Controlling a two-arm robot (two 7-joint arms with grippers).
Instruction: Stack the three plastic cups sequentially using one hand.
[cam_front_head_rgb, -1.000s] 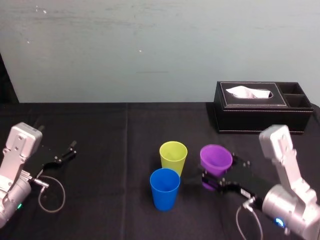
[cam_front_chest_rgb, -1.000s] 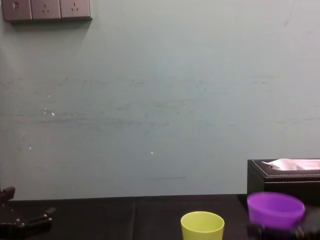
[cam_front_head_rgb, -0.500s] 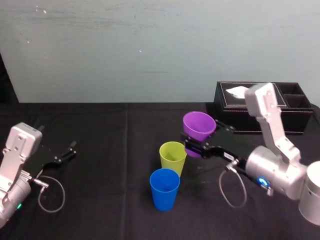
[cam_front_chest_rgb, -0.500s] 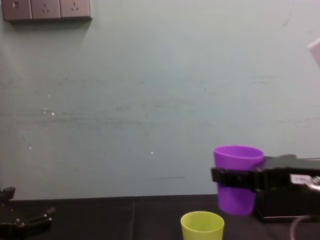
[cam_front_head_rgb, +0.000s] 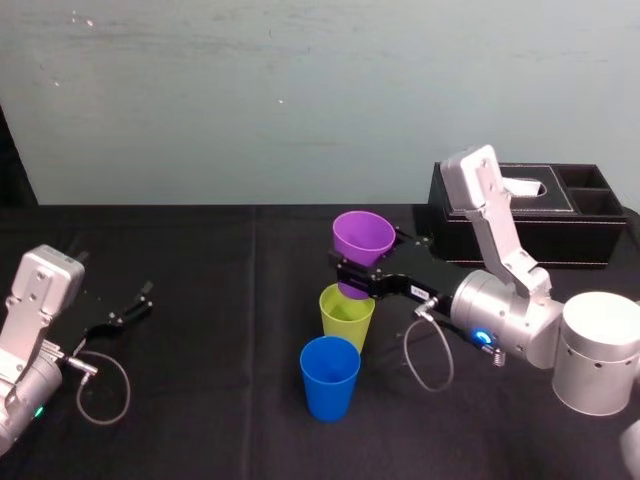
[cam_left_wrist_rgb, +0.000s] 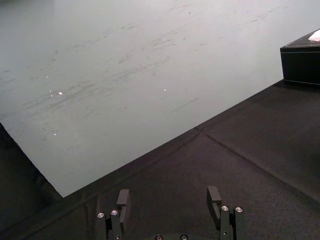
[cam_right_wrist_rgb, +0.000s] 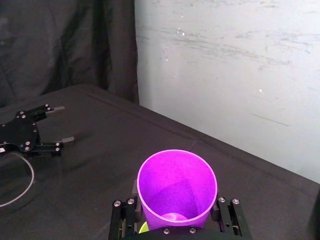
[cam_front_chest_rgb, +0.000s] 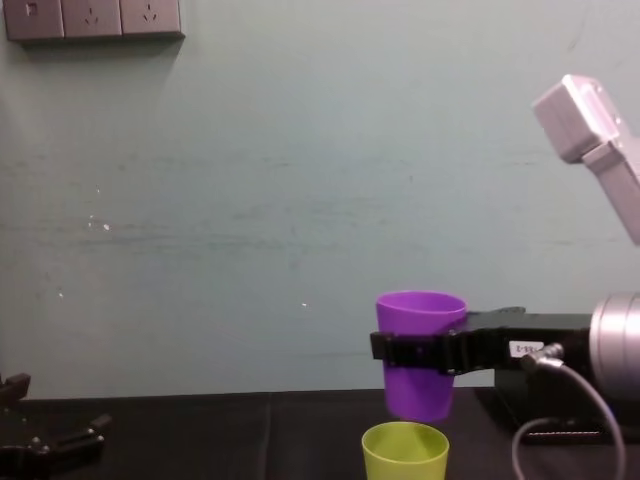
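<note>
We hold the purple cup upright in our right end effector, its fingers clamped on the cup's middle. The cup hangs directly above the lime-green cup, base close over its mouth; we cannot tell whether they touch. The blue cup stands on the counter just in front of the lime-green cup. The black tissue box sits behind it, to the right. Our left end effector rests well to its left, fingers apart.

The upper cup hangs above the rear cup, the front cup before them.
</note>
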